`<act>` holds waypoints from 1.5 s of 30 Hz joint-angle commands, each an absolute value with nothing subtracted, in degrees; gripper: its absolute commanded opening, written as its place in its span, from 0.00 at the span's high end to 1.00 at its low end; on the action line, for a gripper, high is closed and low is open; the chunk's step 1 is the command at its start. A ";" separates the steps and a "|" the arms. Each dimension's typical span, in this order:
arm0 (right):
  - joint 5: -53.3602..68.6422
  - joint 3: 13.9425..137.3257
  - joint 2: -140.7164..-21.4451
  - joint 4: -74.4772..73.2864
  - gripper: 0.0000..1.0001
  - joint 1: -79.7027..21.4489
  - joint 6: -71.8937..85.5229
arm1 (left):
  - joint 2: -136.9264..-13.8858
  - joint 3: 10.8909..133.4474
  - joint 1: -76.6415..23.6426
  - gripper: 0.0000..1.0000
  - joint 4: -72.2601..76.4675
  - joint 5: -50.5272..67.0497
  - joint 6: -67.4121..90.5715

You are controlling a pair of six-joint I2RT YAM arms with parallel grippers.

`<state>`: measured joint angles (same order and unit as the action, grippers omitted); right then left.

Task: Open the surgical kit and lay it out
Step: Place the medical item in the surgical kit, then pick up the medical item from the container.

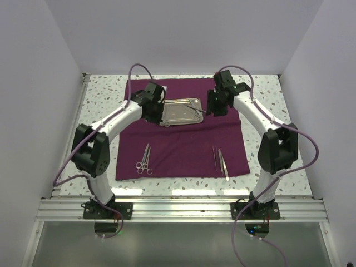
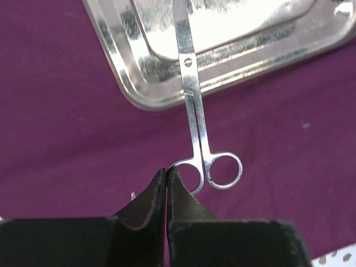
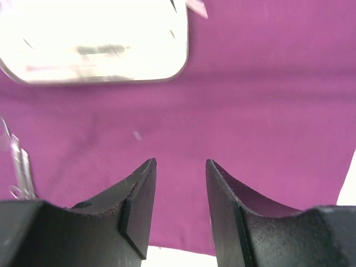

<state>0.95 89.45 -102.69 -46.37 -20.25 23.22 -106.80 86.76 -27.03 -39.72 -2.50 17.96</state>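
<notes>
Your left fingers (image 2: 150,203) fill the bottom of the left wrist view, pressed together with no gap, tips at one ring of the scissors (image 2: 196,128). Part of that ring is hidden behind them, so you cannot tell whether it is pinched. The blades rest on the tray (image 2: 139,83) and the handles on the purple cloth (image 2: 67,139) (overhead, the arm covers part of this). Your right fingers (image 3: 139,200) stand apart over cloth, holding nothing; the tray there is glared white. The top view shows forceps (image 1: 144,159) and tweezers (image 1: 221,161) on the cloth spread over the counter (image 1: 105,94).
</notes>
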 commanded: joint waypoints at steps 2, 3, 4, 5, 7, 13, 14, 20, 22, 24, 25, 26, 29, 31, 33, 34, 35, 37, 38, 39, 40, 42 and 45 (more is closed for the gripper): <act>2.37 101.30 -109.66 -48.16 0.55 -20.48 21.88 | -96.87 77.47 -27.07 1.00 -41.13 -0.27 19.33; 2.55 102.90 -110.91 -48.25 0.55 -20.48 22.06 | -95.20 75.52 -27.07 1.00 -41.22 -0.26 19.77; 2.72 104.57 -112.22 -48.25 0.55 -20.39 22.32 | -91.97 73.58 -27.07 1.00 -41.39 -0.26 20.56; 2.81 107.81 -113.80 -48.25 0.55 -20.39 22.41 | -90.37 69.65 -27.16 1.00 -41.57 -0.26 20.91; 3.08 110.90 -118.02 -48.16 0.55 -20.39 22.85 | -87.38 65.94 -27.16 1.00 -42.36 1.31 21.62; 3.51 125.91 -130.14 -50.27 0.55 -20.39 23.03 | -78.68 54.94 -27.60 0.99 -47.09 3.17 23.46; 4.04 127.17 -131.64 -50.53 0.55 -20.39 22.77 | -77.88 52.76 -27.60 0.81 -47.54 2.21 23.99; 5.98 131.22 -138.68 -49.48 0.58 -20.48 21.97 | -73.30 48.96 -27.60 0.20 -50.97 0.18 26.54; 5.80 130.87 -139.57 -48.96 0.58 -20.48 21.80 | -72.60 49.04 -27.60 0.20 -52.20 0.18 26.80; 5.71 129.38 -140.27 -47.91 0.58 -20.48 21.71 | -72.42 49.48 -27.60 0.20 -52.91 -1.93 26.98; 5.71 128.94 -140.45 -47.55 0.58 -20.39 21.71 | -72.42 49.66 -27.60 0.20 -53.35 -2.02 27.07; 5.80 128.15 -140.97 -47.29 0.58 -20.39 21.62 | -72.51 49.92 -27.60 0.21 -53.52 -2.11 27.07; 5.98 127.79 -142.20 -46.85 0.58 -20.48 21.62 | -72.69 50.71 -27.68 0.21 -54.31 -2.37 27.33; 5.98 127.71 -143.00 -46.93 0.59 -20.48 21.45 | -72.86 50.89 -27.60 0.21 -54.40 -2.46 27.42; 5.80 127.09 -143.26 -46.58 0.59 -20.48 21.45 | -73.12 51.24 -27.60 0.22 -54.67 -2.64 27.51; 5.80 126.65 -143.26 -46.32 0.59 -20.39 21.36 | -73.47 51.33 -27.60 0.22 -54.67 -2.64 27.51; 5.71 126.22 -143.26 -46.23 0.59 -20.48 21.44 | -73.65 51.42 -27.60 0.23 -54.67 -2.64 27.51; 5.54 126.47 -143.17 -46.14 0.59 -20.48 21.45 | -74.26 51.94 -27.60 0.23 -54.58 -2.64 27.51; 5.62 127.00 -143.09 -46.49 0.60 -20.39 21.45 | -74.44 52.20 -27.60 0.24 -54.67 -2.55 27.51; 5.80 127.26 -142.74 -46.32 0.60 -20.48 21.36 | -74.62 52.38 -27.60 0.24 -54.41 -2.55 27.51; 6.06 127.27 -141.43 -45.97 0.60 -20.39 21.44 | -75.05 52.56 -27.60 0.24 -54.32 -2.46 27.51; 6.06 127.26 -140.45 -44.57 0.59 -20.48 21.45 | -75.67 53.00 -27.60 0.24 -54.05 -2.37 27.42; 5.28 129.54 -140.80 -45.61 0.59 -20.56 21.01 | -76.90 54.05 -27.60 0.25 -53.96 -2.29 26.98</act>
